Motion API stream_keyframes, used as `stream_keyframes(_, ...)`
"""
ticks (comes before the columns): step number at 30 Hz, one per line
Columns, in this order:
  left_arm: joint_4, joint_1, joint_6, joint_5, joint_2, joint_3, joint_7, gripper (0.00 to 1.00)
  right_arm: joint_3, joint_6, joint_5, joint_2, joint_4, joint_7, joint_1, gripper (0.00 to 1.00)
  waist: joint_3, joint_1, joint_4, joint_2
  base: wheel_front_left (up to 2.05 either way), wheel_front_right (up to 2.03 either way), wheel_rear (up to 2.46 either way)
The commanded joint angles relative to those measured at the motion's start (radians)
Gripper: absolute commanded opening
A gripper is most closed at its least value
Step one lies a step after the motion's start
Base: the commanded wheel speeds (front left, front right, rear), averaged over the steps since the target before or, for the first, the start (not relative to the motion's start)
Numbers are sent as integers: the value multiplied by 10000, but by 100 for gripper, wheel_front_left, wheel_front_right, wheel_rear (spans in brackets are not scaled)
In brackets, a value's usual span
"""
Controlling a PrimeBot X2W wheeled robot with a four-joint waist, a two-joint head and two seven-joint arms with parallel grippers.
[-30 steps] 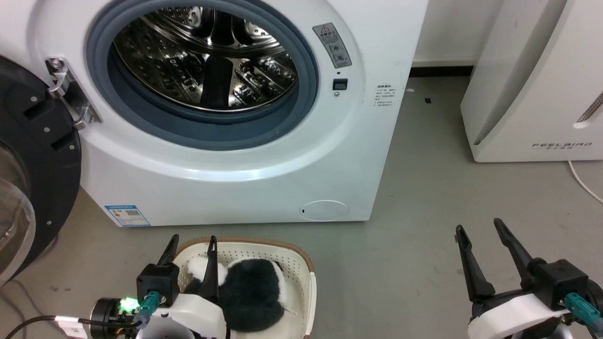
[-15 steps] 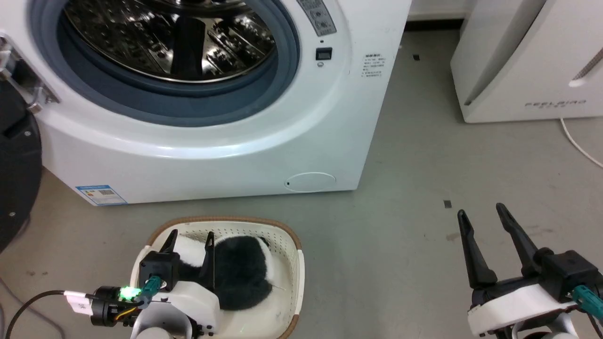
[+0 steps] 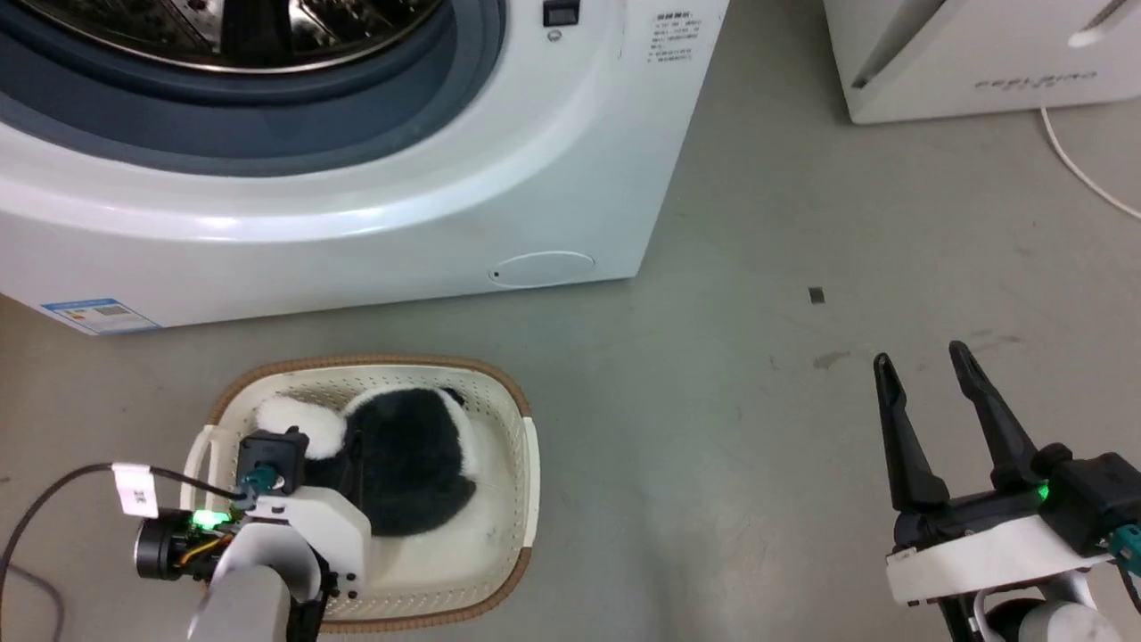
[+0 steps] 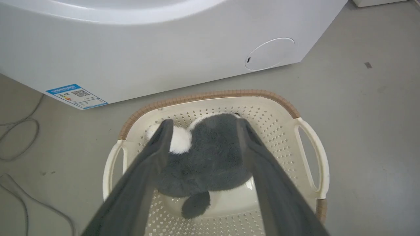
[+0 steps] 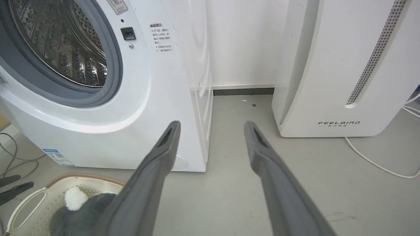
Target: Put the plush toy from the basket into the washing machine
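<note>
Flanking the plush toy (image 4: 210,154) in the basket (image 4: 210,95), the left claw (image 4: 204,121) gapes open, gripping nothing.

Washing machine (image 3: 357,223): 1. On its front, low down: 1 blue label (image 4: 76,96) and 1 round flap (image 4: 270,53).
White FEELBIRD appliance (image 5: 328,65): 1. White cable (image 3: 1079,169) on the floor beside it: at least 1.
Basket (image 4: 210,95): 1, with 2 loop handles (image 4: 113,167).
Plush toy (image 3: 401,464): 1.
Grippers: 2, the left gripper (image 4: 204,123) and the right gripper (image 3: 920,353). I count 2 dark fingers on each, 4 in all.
Grey cable loops (image 4: 19,137) on the floor near the blue label: cannot tell from here whether 1 cable or more.
</note>
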Motion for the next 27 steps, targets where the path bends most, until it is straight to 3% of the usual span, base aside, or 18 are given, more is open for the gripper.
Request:
stream_keyframes(1,325,-336,-60,-77,120,-3,15,100,23,-6,119,-3,-89,-113,-188,100,251,0,-129,0,0,0,0)
stream_keyframes(27,3913,-3380,-615,-876,1726,-76,1474,100,395,-8,1090,-4,-556,-653,-799,100,3191,0,-1212,0,0,0,0)
